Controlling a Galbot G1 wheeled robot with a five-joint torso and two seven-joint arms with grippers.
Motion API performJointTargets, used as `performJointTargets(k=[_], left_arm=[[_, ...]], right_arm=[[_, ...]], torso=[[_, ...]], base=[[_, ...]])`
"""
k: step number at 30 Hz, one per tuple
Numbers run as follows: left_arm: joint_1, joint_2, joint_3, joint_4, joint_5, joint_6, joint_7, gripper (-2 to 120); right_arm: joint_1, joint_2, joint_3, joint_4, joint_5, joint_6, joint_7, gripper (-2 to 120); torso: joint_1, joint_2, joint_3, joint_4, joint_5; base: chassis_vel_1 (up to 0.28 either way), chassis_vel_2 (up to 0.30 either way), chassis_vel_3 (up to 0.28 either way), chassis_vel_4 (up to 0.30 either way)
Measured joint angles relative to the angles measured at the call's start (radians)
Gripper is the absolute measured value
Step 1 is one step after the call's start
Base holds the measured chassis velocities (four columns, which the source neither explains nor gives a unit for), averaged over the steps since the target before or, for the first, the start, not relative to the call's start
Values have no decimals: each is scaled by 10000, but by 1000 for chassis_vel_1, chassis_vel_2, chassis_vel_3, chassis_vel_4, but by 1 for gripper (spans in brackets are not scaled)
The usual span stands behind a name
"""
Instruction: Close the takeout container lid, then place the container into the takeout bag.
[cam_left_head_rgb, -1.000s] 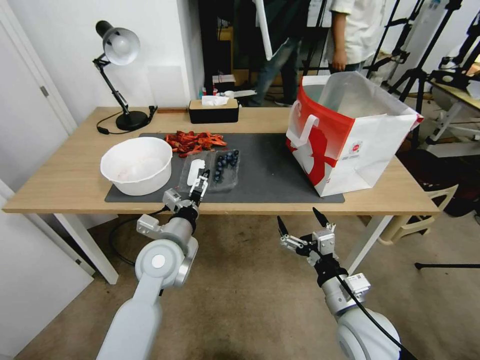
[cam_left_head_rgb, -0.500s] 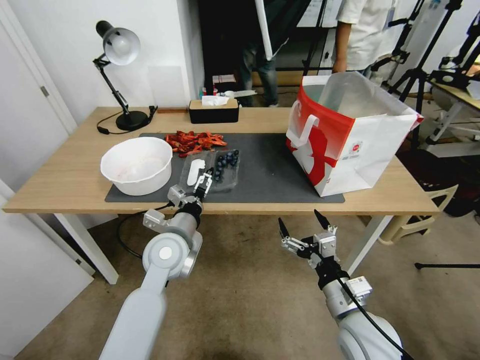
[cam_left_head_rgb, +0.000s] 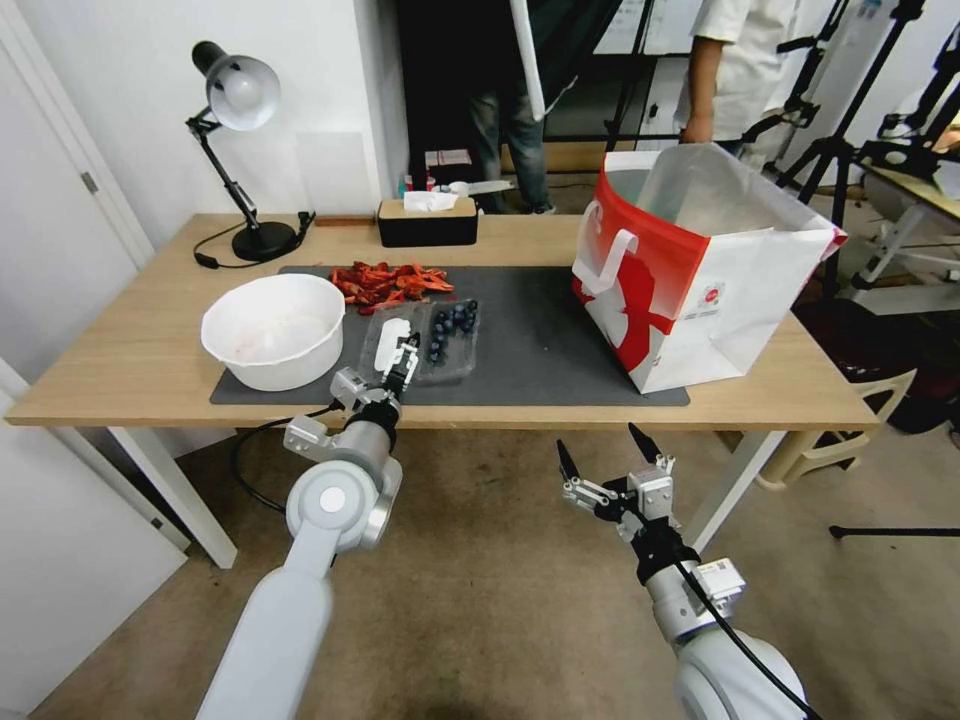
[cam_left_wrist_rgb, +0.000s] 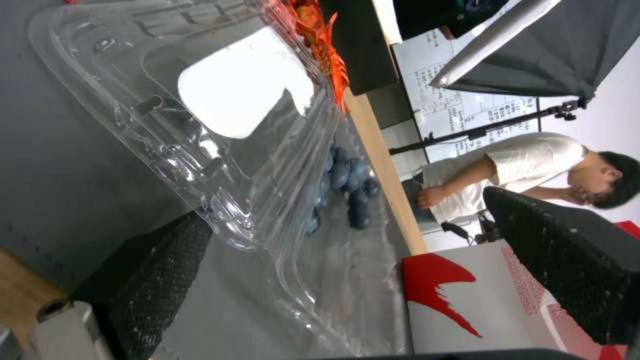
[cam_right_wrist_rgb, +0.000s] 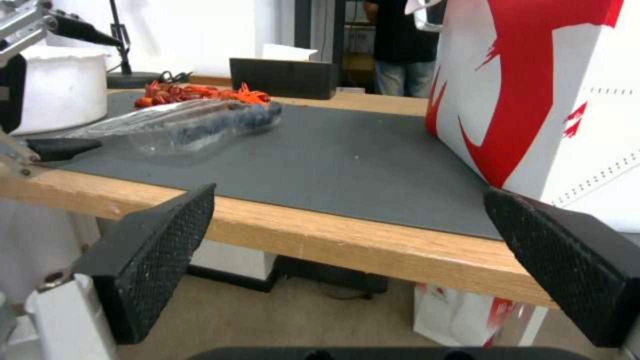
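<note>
Wooden bench (cam_left_head_rgb: 120, 370), centre frame: the takeout container (cam_left_head_rgb: 450, 340) lies open, far left of the takeout bag (cam_left_head_rgb: 700, 270). Left gripper (cam_left_head_rgb: 405, 352), spread, straddles the lid (cam_left_head_rgb: 385, 340) edge; lifting it should swing gently over the hinge. Right gripper (cam_left_head_rgb: 608, 455) hangs spread below.

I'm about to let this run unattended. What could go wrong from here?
The left pincer is open at the near edge of the lid, which lies flat beside the berries. The thin plastic may flex or slip out rather than fold over. A push could slide the light container across the mat or spill berries. The bag stands upright, but a later bump on its rim might tip it.
</note>
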Motion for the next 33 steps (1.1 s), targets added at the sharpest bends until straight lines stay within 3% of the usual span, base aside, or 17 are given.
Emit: performJointTargets(k=[8,14,18,21,22,26,33], left_arm=[[-100,-73,135,162,621,-134,158,100],[50,129,492,387,2885,-521,1005,100],[84,190,572,451,3417,-585,1200,100],[155,544,959,1040,6395,-1319,2366,100],[155,544,959,1040,6395,-1319,2366,100],[-16,1013,1194,1938,9056,-2306,3699,100],[-239,1138,1125,2443,9556,-3056,4085,100]], right_arm=[[-99,0,21,10,-7,53,-19,100],[-202,4,37,1,-38,111,-34,100],[-215,5,39,1,-42,119,-36,100],[-306,19,45,23,-93,156,-47,100],[-306,19,45,23,-93,156,-47,100],[-505,108,0,45,-284,246,-58,100],[-647,183,-11,53,-444,326,-65,100]], torso=[[1,0,0,1,0],[1,0,0,1,0],[1,0,0,2,0],[1,0,-1,1,0],[1,0,-1,1,0],[1,0,0,0,-1],[1,0,0,1,-1]], base=[[0,0,0,0],[0,0,0,0],[0,0,0,0],[0,0,0,0],[0,0,0,0],[0,0,0,0],[0,0,0,0]])
